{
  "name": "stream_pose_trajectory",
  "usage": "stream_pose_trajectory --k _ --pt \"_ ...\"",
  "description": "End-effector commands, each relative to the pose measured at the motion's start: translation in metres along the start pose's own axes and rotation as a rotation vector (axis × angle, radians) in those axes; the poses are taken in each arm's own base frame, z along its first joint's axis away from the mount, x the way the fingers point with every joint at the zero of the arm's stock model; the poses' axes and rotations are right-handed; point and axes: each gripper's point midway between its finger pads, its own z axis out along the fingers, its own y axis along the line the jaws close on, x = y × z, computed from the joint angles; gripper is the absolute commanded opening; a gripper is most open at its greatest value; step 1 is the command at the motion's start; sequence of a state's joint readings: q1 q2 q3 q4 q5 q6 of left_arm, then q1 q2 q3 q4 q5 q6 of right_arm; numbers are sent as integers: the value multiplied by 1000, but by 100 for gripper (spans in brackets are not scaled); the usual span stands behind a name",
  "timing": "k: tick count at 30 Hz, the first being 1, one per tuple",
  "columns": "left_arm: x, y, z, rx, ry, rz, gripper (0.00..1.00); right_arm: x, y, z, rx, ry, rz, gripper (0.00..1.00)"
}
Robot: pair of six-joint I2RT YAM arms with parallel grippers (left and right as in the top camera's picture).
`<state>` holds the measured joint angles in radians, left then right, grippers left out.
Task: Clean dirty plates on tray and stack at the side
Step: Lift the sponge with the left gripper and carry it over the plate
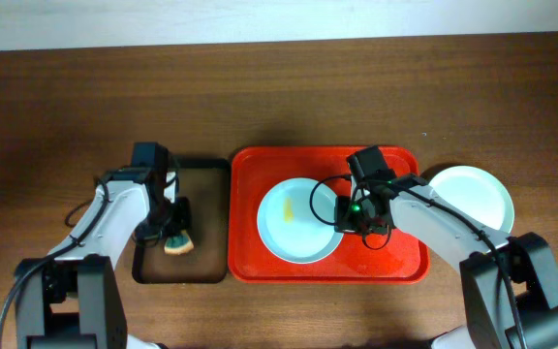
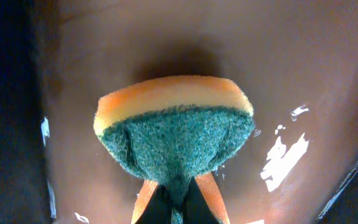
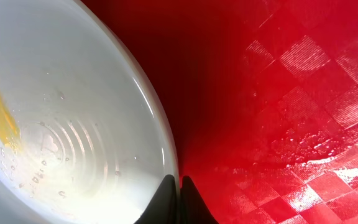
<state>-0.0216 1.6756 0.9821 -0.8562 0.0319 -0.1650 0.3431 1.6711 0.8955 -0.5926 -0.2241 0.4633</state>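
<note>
Sitting on the red tray (image 1: 395,264), the smeared plate (image 1: 298,221) has its right rim pinched in my right gripper (image 1: 356,215); my left gripper (image 1: 174,229) clamps the sponge (image 1: 179,243) over the black tray (image 1: 206,179) (just left of the red one), so the wipe should run rightward.

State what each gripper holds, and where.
The left gripper pinches the sponge around its middle; the right gripper grips the smeared plate by its rim.

robot lab: two arms (image 1: 114,208), wooden table (image 1: 279,97)
</note>
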Motion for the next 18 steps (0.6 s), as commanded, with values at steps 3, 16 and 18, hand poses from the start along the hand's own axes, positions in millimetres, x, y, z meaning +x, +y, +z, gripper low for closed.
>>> stream_pose_trajectory --k 3,16,18 --pt "-54 -12 -79 26 -214 80 0 4 2 3 -13 15 -40 8" --pt "-35 -56 -91 209 -153 259 0 2 10 5 -57 2 -167 17" --pt "-35 -56 -91 209 -152 259 0 2 10 5 -57 3 -118 16"
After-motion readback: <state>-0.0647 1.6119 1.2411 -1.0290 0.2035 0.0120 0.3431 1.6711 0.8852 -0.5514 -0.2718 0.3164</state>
